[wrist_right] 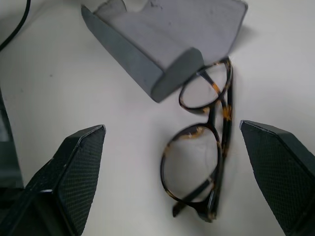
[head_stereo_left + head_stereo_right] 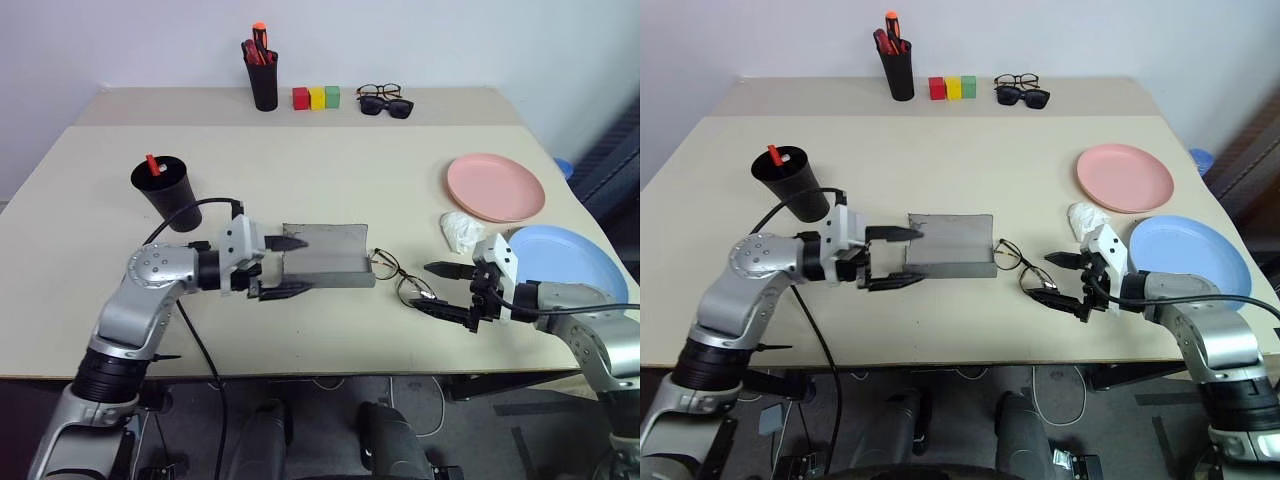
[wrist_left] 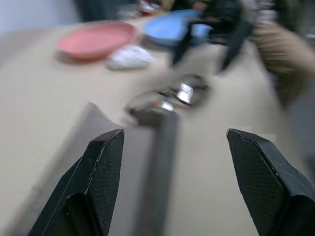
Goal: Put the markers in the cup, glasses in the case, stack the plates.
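The grey case (image 2: 325,255) lies open at the middle of the table. My left gripper (image 2: 288,266) is open, held above the case's left end. The glasses (image 2: 400,281) lie flat just right of the case, one lens against its right end (image 1: 216,118). From the right, my right gripper (image 2: 441,289) faces the glasses, open, just short of them. The black cup (image 2: 166,192) stands at the left with a red-capped marker (image 2: 152,165) in it. At the right lie the pink plate (image 2: 496,187) and, nearer, the blue plate (image 2: 565,262), side by side.
A crumpled white wad (image 2: 460,231) lies between the plates and the glasses. Along the back stand a black pen pot (image 2: 264,80) with red and orange pens, three coloured blocks (image 2: 316,97), and black sunglasses (image 2: 386,106) with a second pair behind.
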Motion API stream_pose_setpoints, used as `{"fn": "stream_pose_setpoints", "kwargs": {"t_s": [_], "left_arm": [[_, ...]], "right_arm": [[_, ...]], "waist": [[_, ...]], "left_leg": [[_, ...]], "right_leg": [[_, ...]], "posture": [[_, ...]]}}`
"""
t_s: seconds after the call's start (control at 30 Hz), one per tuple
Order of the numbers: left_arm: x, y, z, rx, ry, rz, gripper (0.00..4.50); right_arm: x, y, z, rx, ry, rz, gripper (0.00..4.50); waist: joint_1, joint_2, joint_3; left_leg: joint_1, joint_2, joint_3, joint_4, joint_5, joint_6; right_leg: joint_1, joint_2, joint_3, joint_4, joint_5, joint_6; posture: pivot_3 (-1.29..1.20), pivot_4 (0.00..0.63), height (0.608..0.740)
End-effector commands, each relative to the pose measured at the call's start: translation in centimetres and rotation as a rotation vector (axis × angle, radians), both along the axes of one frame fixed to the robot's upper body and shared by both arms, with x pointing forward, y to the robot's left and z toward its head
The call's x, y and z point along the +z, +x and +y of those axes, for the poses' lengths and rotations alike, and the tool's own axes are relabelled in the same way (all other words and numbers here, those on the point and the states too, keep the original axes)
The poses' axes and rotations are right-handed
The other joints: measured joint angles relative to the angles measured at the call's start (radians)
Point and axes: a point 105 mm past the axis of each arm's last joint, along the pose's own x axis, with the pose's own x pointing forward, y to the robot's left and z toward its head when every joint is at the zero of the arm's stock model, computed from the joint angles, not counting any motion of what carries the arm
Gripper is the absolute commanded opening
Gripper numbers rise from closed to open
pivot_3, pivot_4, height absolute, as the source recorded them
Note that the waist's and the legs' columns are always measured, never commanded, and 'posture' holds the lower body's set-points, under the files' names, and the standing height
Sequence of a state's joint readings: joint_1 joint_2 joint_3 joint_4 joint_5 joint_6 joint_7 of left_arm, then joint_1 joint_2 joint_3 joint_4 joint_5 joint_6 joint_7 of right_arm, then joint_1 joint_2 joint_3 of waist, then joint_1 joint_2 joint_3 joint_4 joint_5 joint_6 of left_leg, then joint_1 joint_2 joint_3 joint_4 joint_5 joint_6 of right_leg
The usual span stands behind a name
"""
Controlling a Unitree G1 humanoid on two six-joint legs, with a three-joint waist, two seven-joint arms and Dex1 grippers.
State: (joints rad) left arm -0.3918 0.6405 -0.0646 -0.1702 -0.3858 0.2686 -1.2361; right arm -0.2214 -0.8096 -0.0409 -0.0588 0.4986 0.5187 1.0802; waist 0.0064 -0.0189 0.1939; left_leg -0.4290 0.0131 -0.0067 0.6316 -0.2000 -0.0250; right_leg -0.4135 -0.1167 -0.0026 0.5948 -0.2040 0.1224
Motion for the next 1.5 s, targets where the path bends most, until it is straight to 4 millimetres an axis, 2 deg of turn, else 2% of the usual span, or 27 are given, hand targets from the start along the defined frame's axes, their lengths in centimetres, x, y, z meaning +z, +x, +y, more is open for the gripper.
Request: {"fn": "stream_pose_setpoints", "kwargs": {"t_s": [0.03, 0.1, 0.23, 0.37, 0.7, 1.27, 1.3, 1.37, 1.43, 1.5], "left_arm": [[0.6, -0.6, 1.0, -0.055, 0.005, -0.003, 3.37], [0.4, -0.7, 1.5, -0.073, 0.029, 0.022, 3.37], [0.4, -1.0, 1.7, -0.107, 0.052, 0.061, 4.48], [0.2, -0.8, 1.5, -0.098, 0.066, 0.044, 4.48], [-0.5, -1.1, 1.6, -0.087, 0.068, 0.042, 4.48], [-0.9, -1.3, 1.8, -0.069, 0.059, 0.050, 4.48], [-0.9, -1.3, 1.8, -0.067, 0.058, 0.050, 4.50], [-1.0, -1.3, 1.8, -0.063, 0.057, 0.051, 4.50], [-1.1, -1.2, 1.8, -0.059, 0.058, 0.052, 4.50], [-1.1, -1.2, 1.9, -0.056, 0.057, 0.054, 4.50]], "right_arm": [[0.4, 0.8, 0.1, 0.035, -0.022, 0.007, 4.50], [0.3, 1.4, 0.2, 0.046, -0.026, 0.016, 4.50], [0.3, 2.3, 0.5, 0.061, -0.034, 0.017, 4.50], [0.4, 2.8, 0.9, 0.083, -0.042, 0.017, 4.50], [0.8, 2.8, 1.3, 0.127, -0.050, 0.028, 4.50], [0.2, 3.4, 1.5, 0.157, -0.065, 0.023, 4.50], [0.2, 3.5, 1.5, 0.158, -0.065, 0.022, 3.95], [0.3, 3.6, 1.7, 0.161, -0.063, 0.010, 3.22], [0.5, 3.9, 1.9, 0.161, -0.064, -0.005, 2.20], [0.6, 4.0, 2.1, 0.161, -0.063, -0.012, 2.20]], "waist": [[0.000, 0.000, 0.000], [0.000, 0.000, 0.000], [0.002, 0.000, 0.000], [0.002, 0.000, 0.000], [0.001, 0.000, 0.000], [-0.002, 0.000, 0.000], [-0.002, 0.000, 0.000], [-0.003, 0.000, 0.000], [-0.003, 0.000, 0.000], [-0.003, 0.000, 0.000]], "left_leg": [[0.000, 0.000, 0.000, 0.000, 0.000, 0.000], [0.000, 0.000, 0.000, 0.000, 0.000, 0.000], [0.000, 0.000, 0.000, 0.000, 0.000, 0.000], [0.000, 0.000, 0.000, 0.000, 0.000, 0.000], [0.000, 0.000, 0.001, 0.000, 0.000, 0.000], [0.000, 0.000, 0.001, 0.000, 0.000, 0.000], [0.000, 0.000, 0.001, 0.000, 0.000, 0.000], [0.000, 0.000, 0.001, 0.000, 0.000, 0.000], [0.000, 0.000, 0.001, 0.000, 0.000, 0.000], [0.000, 0.000, 0.001, 0.000, 0.000, 0.000]], "right_leg": [[0.000, 0.000, 0.000, 0.000, 0.000, 0.000], [0.000, 0.000, 0.000, 0.000, 0.000, 0.000], [0.000, 0.000, 0.000, 0.000, 0.000, 0.000], [0.000, 0.000, 0.000, 0.000, 0.000, 0.000], [0.000, 0.000, 0.000, 0.000, 0.000, 0.000], [-0.001, 0.000, 0.000, 0.001, 0.000, 0.000], [-0.001, 0.000, 0.000, 0.001, 0.000, 0.000], [-0.001, 0.000, 0.000, 0.001, 0.000, 0.000], [-0.001, 0.000, 0.000, 0.001, 0.000, 0.000], [-0.001, 0.000, 0.000, 0.001, 0.000, 0.000]], "posture": [[0.00, 0.150, 0.740], [0.00, 0.150, 0.740], [0.00, 0.150, 0.740], [0.00, 0.150, 0.740], [0.00, 0.150, 0.740], [0.00, 0.150, 0.740], [0.00, 0.150, 0.740], [0.00, 0.150, 0.740], [0.00, 0.150, 0.740], [0.00, 0.150, 0.740]]}}
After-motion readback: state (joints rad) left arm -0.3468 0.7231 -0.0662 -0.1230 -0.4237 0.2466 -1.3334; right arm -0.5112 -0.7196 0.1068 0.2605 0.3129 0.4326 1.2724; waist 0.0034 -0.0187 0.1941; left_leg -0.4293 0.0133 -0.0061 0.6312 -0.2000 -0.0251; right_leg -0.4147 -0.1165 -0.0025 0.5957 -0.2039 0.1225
